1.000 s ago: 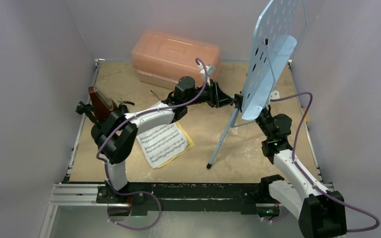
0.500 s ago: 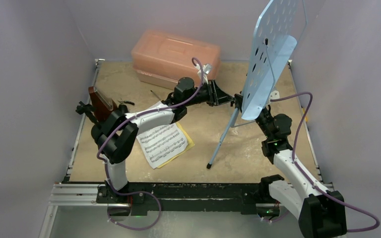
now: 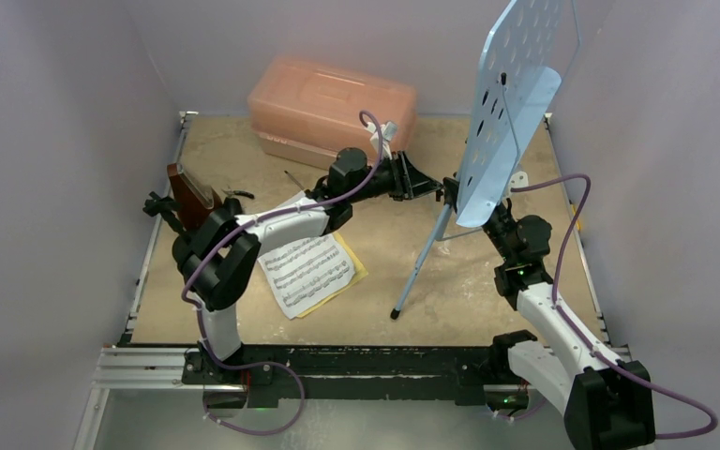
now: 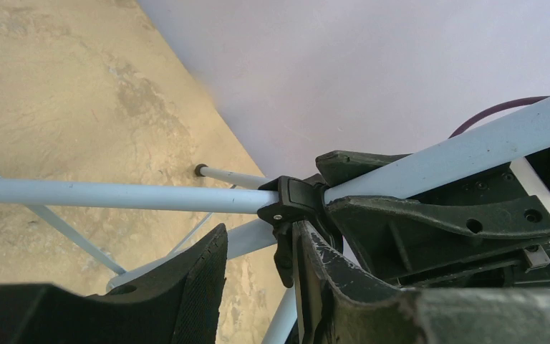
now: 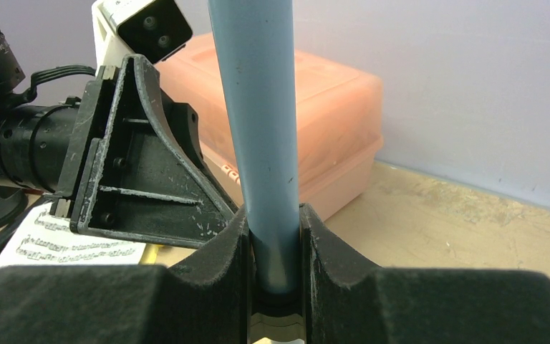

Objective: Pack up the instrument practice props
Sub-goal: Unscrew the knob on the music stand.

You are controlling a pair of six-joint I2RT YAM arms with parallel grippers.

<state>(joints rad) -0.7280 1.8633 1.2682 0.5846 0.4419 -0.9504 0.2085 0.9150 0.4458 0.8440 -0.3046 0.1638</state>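
The light-blue perforated music stand [image 3: 516, 103], a flat sheet on thin tubular legs, stands at two o'clock on the mottled sandy table [image 3: 244, 150] between pale lilac walls [image 3: 56, 141]. Both wrist views show the right gripper [image 5: 273, 236] clamped on its smooth round pole [image 5: 258, 107]; the left wrist view shows the left gripper [image 4: 261, 265] narrowly parted around the black clamp lever [image 4: 284, 249].
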